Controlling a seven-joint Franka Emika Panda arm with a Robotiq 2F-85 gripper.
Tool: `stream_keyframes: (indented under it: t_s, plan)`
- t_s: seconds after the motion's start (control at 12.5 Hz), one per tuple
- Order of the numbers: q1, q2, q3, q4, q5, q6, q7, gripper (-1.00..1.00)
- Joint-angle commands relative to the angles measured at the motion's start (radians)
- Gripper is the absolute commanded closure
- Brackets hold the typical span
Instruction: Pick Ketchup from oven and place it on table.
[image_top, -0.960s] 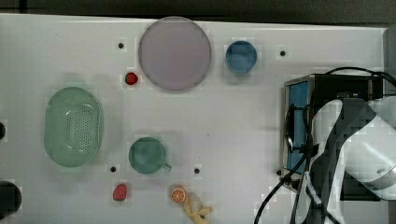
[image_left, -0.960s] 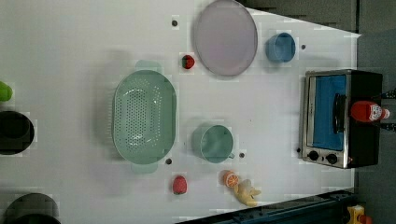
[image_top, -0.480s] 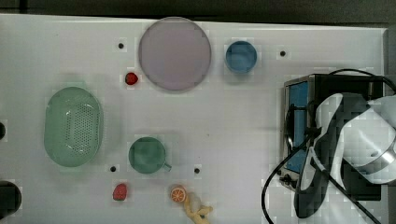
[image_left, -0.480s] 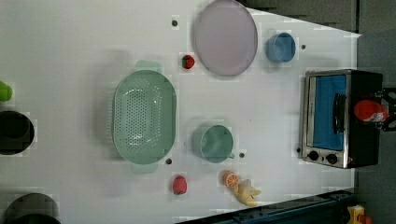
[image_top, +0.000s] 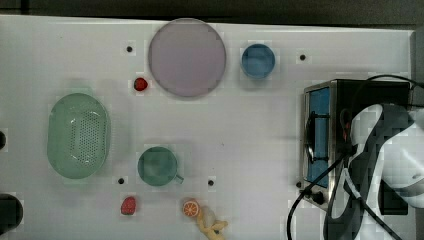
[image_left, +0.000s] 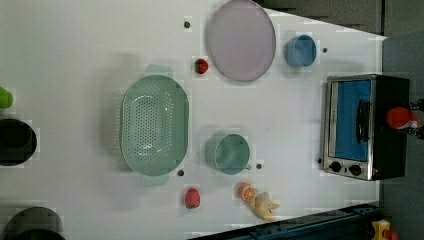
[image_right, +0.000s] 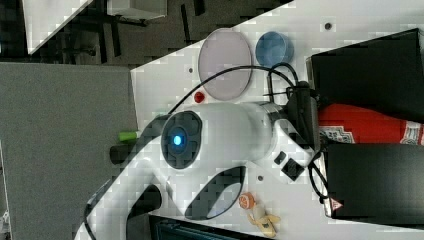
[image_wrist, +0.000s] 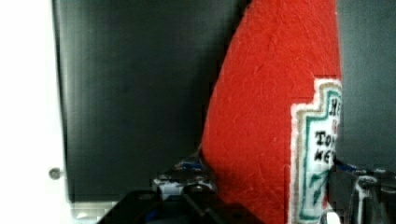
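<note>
**Hand clamped on ketchup atop the oven**

While the arm reaches over the oven (image_top: 330, 135) at the top view's right, the hand (image_wrist: 266, 186) has its fingers (image_wrist: 184, 179) pressed vs. both sides of the ketchup (image_wrist: 275, 116), i.e. closed on the bottle w/ the label facing the wrist cam. Right view: ketchup (image_right: 370, 125) lies across the black oven top (image_right: 370, 55), red body beside the wrist, label end toward the right view's right. Left view: red bottle (image_left: 401, 118) sits at the far edge of the oven (image_left: 367, 125), whose blue glass door, handle & knobs face the tabletop (image_left: 75, 50).

Elsewhere on the tabletop (image_top: 250, 130), well apart from the oven: green colander (image_top: 79, 135), teal mug (image_top: 158, 166), lilac plate (image_top: 186, 57), blue bowl (image_top: 258, 60), small red fruit (image_top: 141, 84), strawberry (image_top: 129, 205), orange slice (image_top: 190, 208) touching a banana (image_top: 212, 227).
</note>
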Motion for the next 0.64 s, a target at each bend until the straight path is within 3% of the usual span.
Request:
stream_keyframes:
  t_s: [0.08,0.32,0.4,0.64]
  plan:
    - [0.091,-0.099,-0.01,0.171,-0.013,-0.156,-0.003,-0.24]
    - [0.181,-0.183,0.038,0.23,-0.095,-0.349,-0.003,-0.24]
    - [0.226,-0.217,0.114,0.229,-0.103,-0.388,-0.003,-0.24]
    - [0.265,-0.229,0.243,0.224,-0.103,-0.401,0.0,-0.24]
